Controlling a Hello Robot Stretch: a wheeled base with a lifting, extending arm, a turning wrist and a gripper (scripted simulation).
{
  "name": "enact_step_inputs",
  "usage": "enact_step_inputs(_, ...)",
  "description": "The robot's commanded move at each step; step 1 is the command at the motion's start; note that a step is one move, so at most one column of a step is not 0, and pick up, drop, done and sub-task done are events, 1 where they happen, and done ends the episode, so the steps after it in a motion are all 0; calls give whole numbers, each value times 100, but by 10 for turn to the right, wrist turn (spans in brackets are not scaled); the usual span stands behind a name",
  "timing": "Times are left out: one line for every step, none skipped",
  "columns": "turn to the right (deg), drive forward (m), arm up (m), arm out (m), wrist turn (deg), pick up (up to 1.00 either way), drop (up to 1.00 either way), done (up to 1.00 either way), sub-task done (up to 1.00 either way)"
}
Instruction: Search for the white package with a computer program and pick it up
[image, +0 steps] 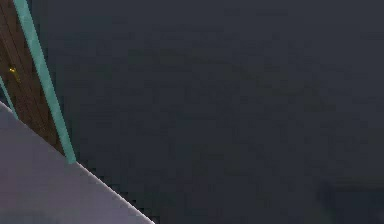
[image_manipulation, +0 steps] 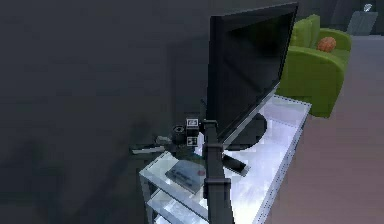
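Claw (image_manipulation: 146, 149) by television (image_manipulation: 250, 60), its grip unreadable, flat grey box (image_manipulation: 185, 172) near it on white stand (image_manipulation: 283, 150)

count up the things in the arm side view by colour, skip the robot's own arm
white: 1, the stand
black: 2, the television and a small dark bar lying on the stand
grey: 1, a flat thing on the stand
green: 1, the armchair
orange: 1, the ball on the armchair
total: 6
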Motion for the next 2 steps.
enact_step_inputs(0, 0, 0, 0, 450, 0, 0, 0, 0)
enact_step_inputs(0, 0, 0, 0, 120, 0, 0, 0, 0)
